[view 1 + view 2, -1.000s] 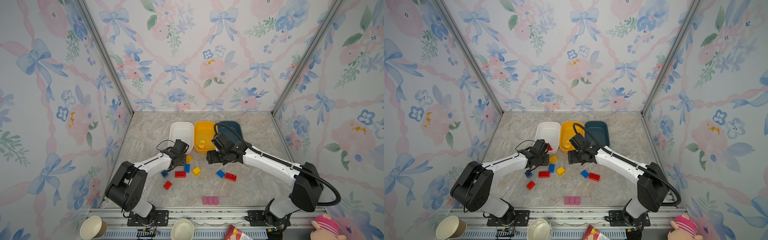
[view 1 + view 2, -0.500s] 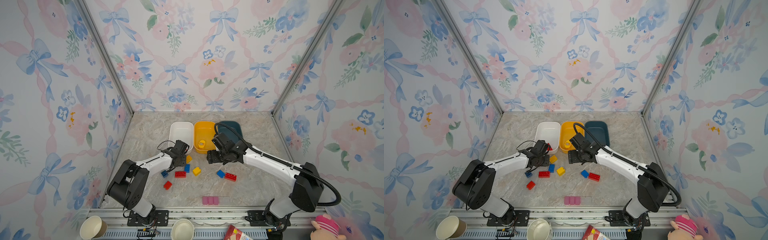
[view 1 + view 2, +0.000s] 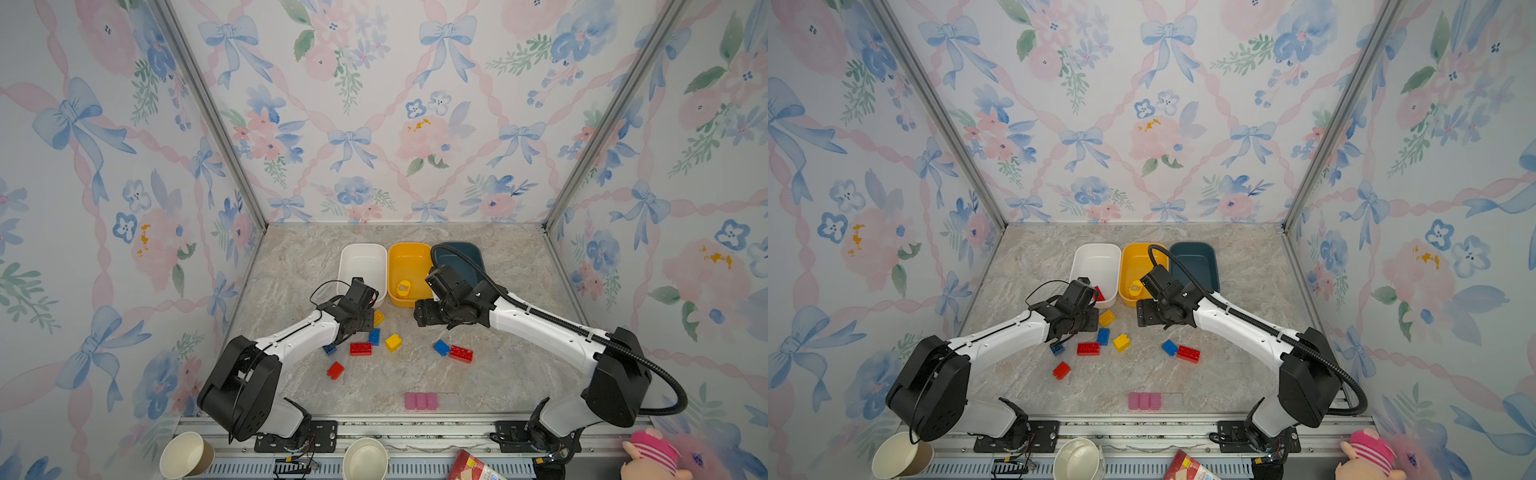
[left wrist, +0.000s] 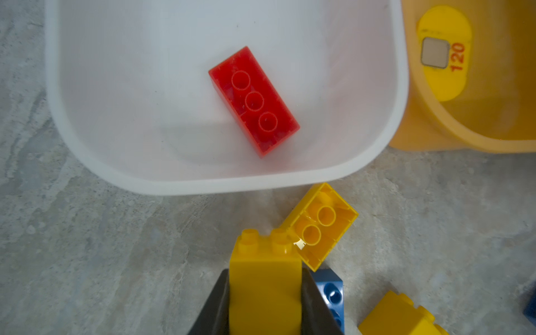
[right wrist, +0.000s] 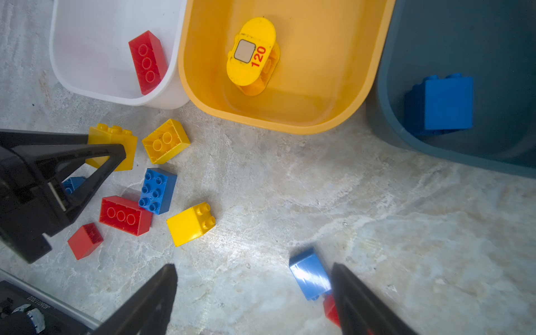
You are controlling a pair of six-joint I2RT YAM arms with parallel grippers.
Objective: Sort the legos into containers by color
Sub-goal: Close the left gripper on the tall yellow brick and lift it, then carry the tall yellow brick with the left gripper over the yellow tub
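My left gripper (image 4: 265, 290) is shut on an upright yellow lego (image 4: 265, 278), low over the floor just in front of the white container (image 3: 360, 246). A long red lego (image 4: 253, 101) lies in that container. The yellow container (image 5: 290, 126) holds a rounded yellow piece marked 120 (image 5: 251, 55). The teal container (image 5: 406, 145) holds a blue lego (image 5: 443, 101). My right gripper (image 5: 253, 269) is open above the floor, with a blue lego (image 5: 309, 272) just inside one finger and a red one (image 5: 330, 310) behind it. Several loose legos (image 5: 158, 190) lie between the arms.
A pale-pink segmented strip (image 3: 420, 401) lies near the front edge. Two paper cups (image 3: 187, 455) (image 3: 365, 457) and a plush toy (image 3: 652, 457) sit outside the front rail. Floral walls close in both sides and the back.
The left jaws have closed onto the yellow lego. The left arm has visibly shifted, and the right gripper stays open.
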